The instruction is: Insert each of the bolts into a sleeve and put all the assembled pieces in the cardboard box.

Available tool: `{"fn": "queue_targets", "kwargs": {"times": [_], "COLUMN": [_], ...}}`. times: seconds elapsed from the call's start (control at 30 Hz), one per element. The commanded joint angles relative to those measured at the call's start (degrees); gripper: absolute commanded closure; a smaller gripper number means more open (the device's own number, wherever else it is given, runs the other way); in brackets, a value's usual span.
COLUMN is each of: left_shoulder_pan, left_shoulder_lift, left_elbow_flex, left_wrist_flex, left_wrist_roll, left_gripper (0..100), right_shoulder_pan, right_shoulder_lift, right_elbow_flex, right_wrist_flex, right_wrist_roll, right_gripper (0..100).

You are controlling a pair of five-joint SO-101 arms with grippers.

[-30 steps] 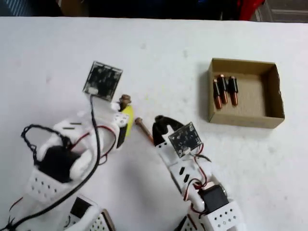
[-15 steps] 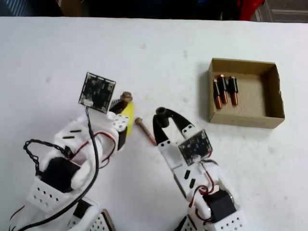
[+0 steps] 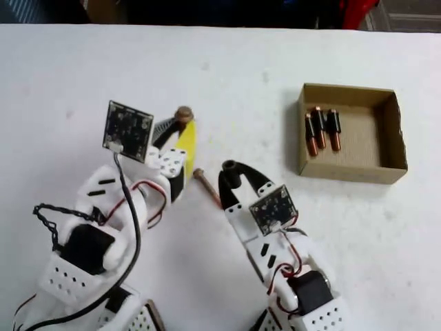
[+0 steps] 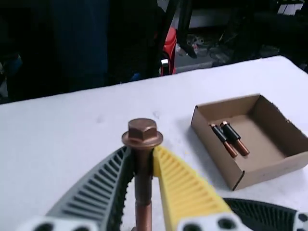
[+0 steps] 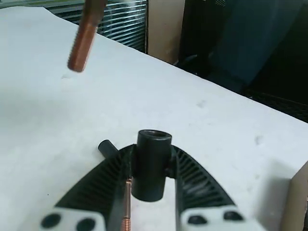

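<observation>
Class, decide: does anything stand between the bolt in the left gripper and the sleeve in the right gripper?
Nothing visible does. Open air separates the bolt in the left gripper from the sleeve in the right gripper. A spare bolt lies flat on the table below that gap.

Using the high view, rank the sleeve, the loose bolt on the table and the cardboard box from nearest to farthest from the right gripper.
1. The sleeve: held in the right gripper.
2. The loose bolt: lying just beside it, on its left.
3. The cardboard box: farther off, to its right.
</observation>
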Motion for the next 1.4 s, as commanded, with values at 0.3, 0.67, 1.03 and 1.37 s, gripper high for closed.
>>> {"fn": "queue_targets", "kwargs": {"times": [0.3,0.67,1.03,1.37], "left_shoulder_pan": [0.8,6.5,9.7,10.7], "left_shoulder_lift": [-1.5,-1.3,-1.5,-1.5], "left_elbow_flex": [8.6,9.0,20.6,21.5], "left_wrist_flex": [-17.8,-22.9,-47.3,-48.4], "left_wrist_roll": [-0.5,-0.4,-0.1,0.4], "left_gripper": [97,97,97,97], "right_shoulder_pan": [-0.6,-0.6,-0.6,-0.6], "right_shoulder_lift": [-0.7,-0.7,-0.7,-0.7], "right_elbow_flex": [7.8,7.8,7.8,7.8], "right_wrist_flex": [-11.7,-13.3,-18.0,-21.0], "right_wrist_roll": [-0.4,-0.4,-0.5,-3.8], "right_gripper": [98.1,98.1,98.1,98.1]}}
